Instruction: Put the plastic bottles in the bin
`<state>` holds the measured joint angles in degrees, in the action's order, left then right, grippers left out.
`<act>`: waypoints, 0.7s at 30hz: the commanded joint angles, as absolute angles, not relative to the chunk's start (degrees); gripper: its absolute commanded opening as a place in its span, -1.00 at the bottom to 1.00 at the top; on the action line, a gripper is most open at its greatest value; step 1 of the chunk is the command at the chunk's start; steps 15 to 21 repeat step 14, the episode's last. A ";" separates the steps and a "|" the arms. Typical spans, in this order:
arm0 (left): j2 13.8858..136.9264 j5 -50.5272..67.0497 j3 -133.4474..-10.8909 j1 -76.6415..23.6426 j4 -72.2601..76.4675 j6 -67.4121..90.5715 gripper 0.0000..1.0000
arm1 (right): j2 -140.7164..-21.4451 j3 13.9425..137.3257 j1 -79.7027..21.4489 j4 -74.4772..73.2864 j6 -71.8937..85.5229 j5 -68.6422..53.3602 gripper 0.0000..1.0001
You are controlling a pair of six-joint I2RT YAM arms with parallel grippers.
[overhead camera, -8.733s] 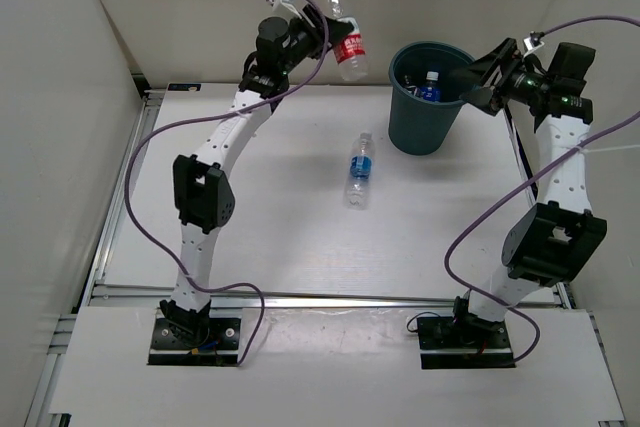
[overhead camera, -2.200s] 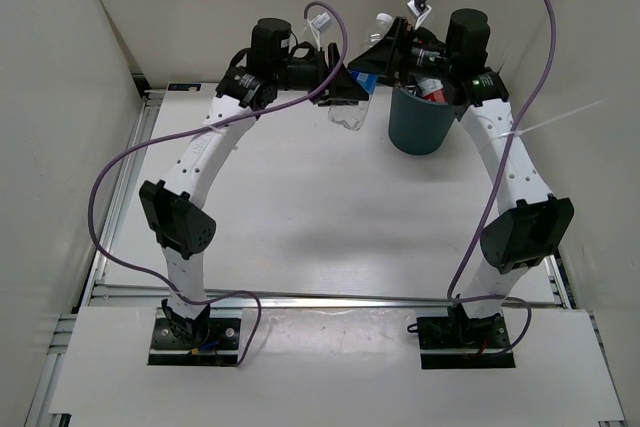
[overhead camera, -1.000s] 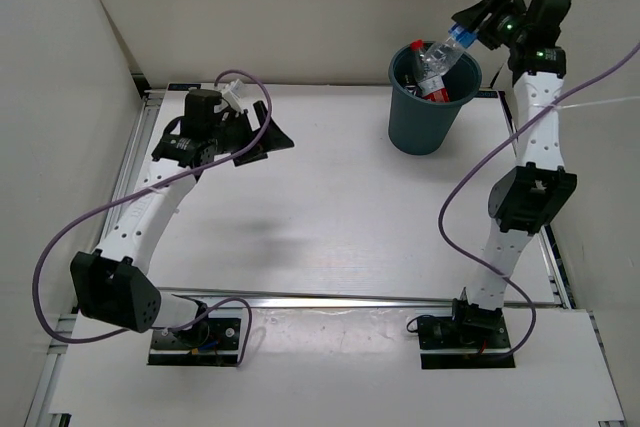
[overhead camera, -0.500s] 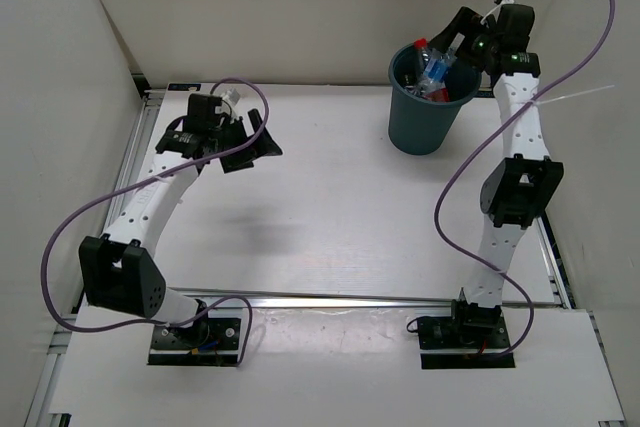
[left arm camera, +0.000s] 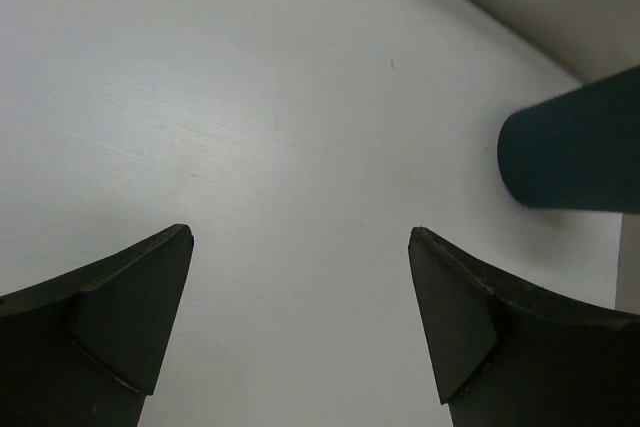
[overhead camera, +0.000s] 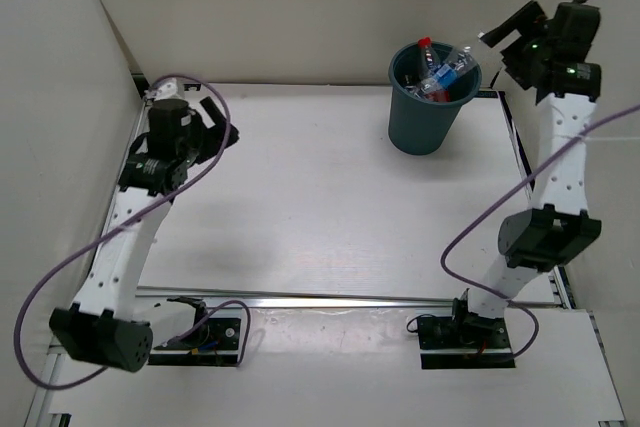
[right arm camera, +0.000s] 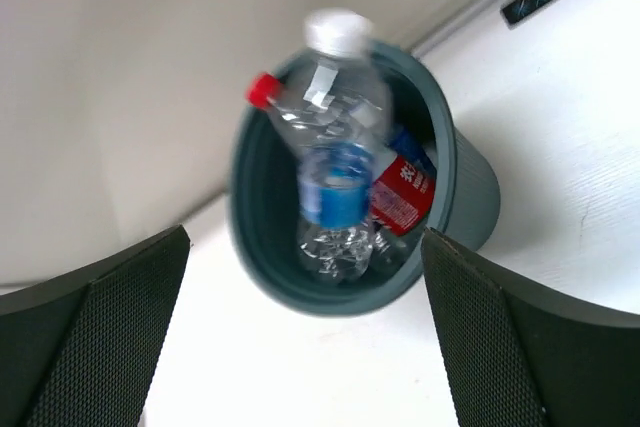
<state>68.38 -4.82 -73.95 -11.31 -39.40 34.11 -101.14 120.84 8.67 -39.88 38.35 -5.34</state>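
Lying inside the bin (right arm camera: 472,187), bottles (right arm camera: 340,187) escape only the left wrist view.

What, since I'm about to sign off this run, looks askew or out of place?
Only one thing: the top blue-label bottle lies slanted over the red-label bottle in the bin, its pale cap poking past the rim. It seems inside, just not settled.

My bin (right arm camera: 470,187) is dark teal. 1 clear bottle (right arm camera: 335,162) has a blue label and a pale cap; a second bottle (right arm camera: 402,192) has a red label with white marks. A red cap (right arm camera: 263,89) shows nearby. My right fingers (right arm camera: 100,347) are black with a fine mesh pattern. The table (left arm camera: 250,97) is white.
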 commanded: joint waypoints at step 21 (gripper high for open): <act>49.49 -30.04 -63.90 -9.23 -51.41 37.35 1.00 | -84.73 94.66 8.88 -44.38 39.39 -21.10 1.00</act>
